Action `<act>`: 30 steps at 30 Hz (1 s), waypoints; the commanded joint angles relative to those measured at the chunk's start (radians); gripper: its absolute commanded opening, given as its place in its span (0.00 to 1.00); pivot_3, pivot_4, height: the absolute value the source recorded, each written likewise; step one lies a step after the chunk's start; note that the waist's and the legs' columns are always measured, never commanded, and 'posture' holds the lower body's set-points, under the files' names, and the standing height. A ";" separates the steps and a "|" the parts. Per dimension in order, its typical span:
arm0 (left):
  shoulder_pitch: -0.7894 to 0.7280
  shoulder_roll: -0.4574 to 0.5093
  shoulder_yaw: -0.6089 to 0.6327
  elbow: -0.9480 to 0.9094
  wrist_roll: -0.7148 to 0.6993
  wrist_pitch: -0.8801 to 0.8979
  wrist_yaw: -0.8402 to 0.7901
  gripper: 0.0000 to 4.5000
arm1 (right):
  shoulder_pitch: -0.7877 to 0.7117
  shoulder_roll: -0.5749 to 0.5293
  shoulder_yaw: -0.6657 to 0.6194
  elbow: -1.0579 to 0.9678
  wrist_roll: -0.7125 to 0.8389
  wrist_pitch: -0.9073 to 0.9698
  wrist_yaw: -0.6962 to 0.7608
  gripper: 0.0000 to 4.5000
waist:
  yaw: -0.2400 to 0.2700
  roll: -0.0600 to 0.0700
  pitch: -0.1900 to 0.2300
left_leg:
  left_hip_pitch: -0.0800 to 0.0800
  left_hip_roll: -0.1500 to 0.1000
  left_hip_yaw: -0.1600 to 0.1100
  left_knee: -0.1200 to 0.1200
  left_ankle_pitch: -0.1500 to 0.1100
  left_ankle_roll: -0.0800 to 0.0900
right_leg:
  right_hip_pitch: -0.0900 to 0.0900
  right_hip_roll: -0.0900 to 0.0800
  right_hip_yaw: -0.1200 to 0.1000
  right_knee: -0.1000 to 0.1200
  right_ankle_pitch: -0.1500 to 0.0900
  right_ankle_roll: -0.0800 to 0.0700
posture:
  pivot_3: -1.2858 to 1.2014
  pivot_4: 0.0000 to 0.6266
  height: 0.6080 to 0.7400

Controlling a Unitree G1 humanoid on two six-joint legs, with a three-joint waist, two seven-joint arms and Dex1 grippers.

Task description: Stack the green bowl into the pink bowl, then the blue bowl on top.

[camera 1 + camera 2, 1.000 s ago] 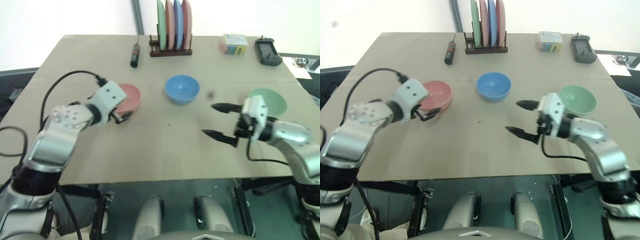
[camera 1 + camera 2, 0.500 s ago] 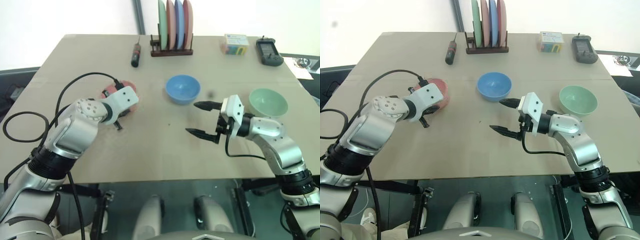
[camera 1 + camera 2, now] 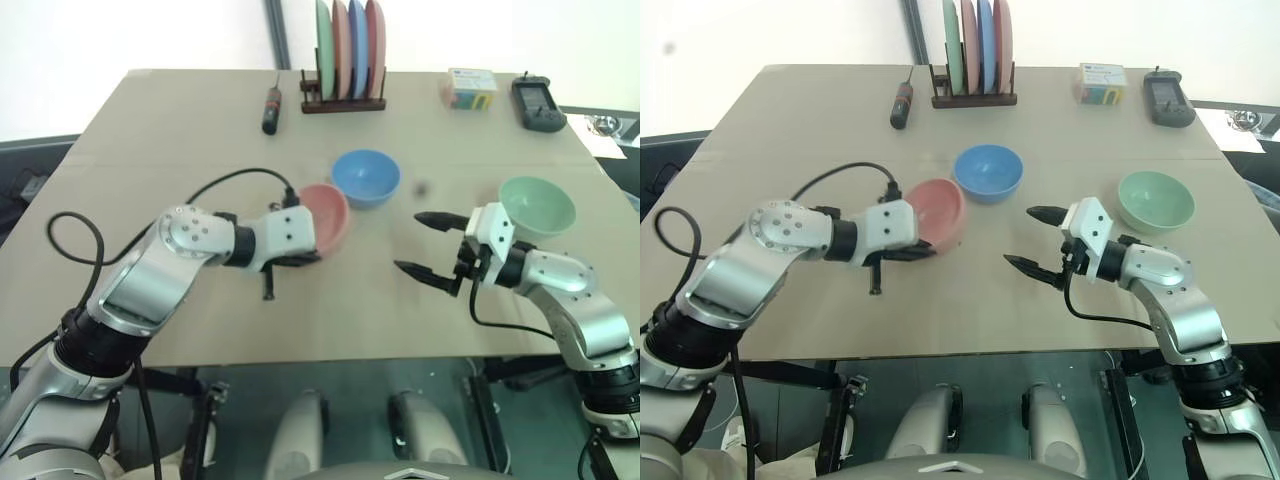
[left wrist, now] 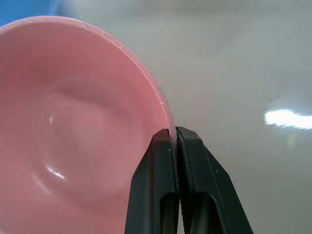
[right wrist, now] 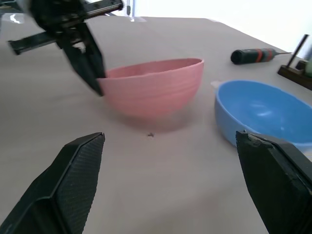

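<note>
Black fingers of the left gripper [image 4: 176,134] now pinch the rim of the small salmon-pink plastic bowl [image 3: 328,214], dragged from further left to just beside the sky-blue plastic bowl [image 3: 365,177]; likely staging it as base. Right gripper [image 3: 431,247] hangs spread wide, empty. Mint-green plastic bowl [image 3: 537,205] waits behind it.

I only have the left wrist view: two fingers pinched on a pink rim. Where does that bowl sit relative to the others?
Observer: The pink bowl is beside the blue bowl, nearer the robot, tilted.
Operator: And the green one?
Observer: The green bowl sits apart by the table's right edge, untouched.
Operator: Is my right gripper busy?
Observer: No, the right gripper is open, holding nothing, between the pink and green bowls.
</note>
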 commanded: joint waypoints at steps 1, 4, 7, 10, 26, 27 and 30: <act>-0.023 -0.025 -0.018 0.032 0.002 -0.119 -0.068 0.01 | 0.028 -0.022 -0.060 -0.064 0.019 0.008 -0.029 1.00 | 0.001 0.000 0.000 | 0.001 0.000 0.000 0.000 0.000 0.000 | 0.000 0.000 0.000 0.001 -0.001 0.001 | 0.52 0.24 1.00; -0.053 -0.060 -0.057 0.097 0.037 -0.184 -0.105 0.01 | 0.060 -0.036 -0.084 -0.084 0.017 0.014 -0.045 1.00 | 0.002 0.000 0.000 | 0.000 0.000 0.000 0.002 0.000 0.000 | 0.000 0.000 0.001 0.001 -0.002 0.003 | 0.52 0.24 1.00; -0.078 -0.083 -0.070 0.139 0.050 -0.206 -0.132 0.29 | 0.098 -0.048 -0.116 -0.109 0.023 0.024 -0.061 1.00 | 0.003 0.000 0.000 | -0.001 0.000 0.000 0.002 0.000 0.000 | 0.001 0.000 0.001 0.001 -0.002 0.003 | 0.52 0.24 1.00; -0.080 -0.092 -0.047 0.141 0.030 -0.198 -0.139 0.54 | 0.117 -0.054 -0.134 -0.118 0.012 0.030 -0.087 1.00 | 0.001 0.000 0.000 | -0.001 0.000 0.000 0.002 0.000 0.000 | 0.001 0.000 0.001 0.000 -0.001 0.003 | 0.52 0.24 1.00; 0.183 -0.177 0.454 0.077 -0.451 -0.119 -0.073 0.96 | -0.183 -0.151 -0.034 0.323 -0.339 0.197 -0.322 1.00 | -0.015 0.000 0.000 | 0.000 0.000 0.001 0.002 0.000 0.000 | 0.001 0.000 0.001 0.002 0.000 0.000 | 0.52 0.24 1.00; 0.190 -0.177 0.469 0.077 -0.488 -0.110 -0.088 0.96 | -0.215 -0.143 -0.025 0.360 -0.344 0.225 -0.325 1.00 | -0.017 0.000 0.000 | 0.000 0.000 0.001 0.002 0.000 0.000 | 0.001 0.000 0.001 0.002 0.001 0.000 | 0.52 0.24 1.00; 0.198 -0.188 0.502 0.073 -0.511 -0.118 -0.053 0.96 | -0.278 -0.136 -0.005 0.436 -0.349 0.259 -0.303 1.00 | -0.022 0.000 0.000 | 0.000 0.000 0.001 0.002 0.000 0.000 | 0.000 -0.001 0.002 0.001 0.002 0.003 | 0.52 0.24 1.00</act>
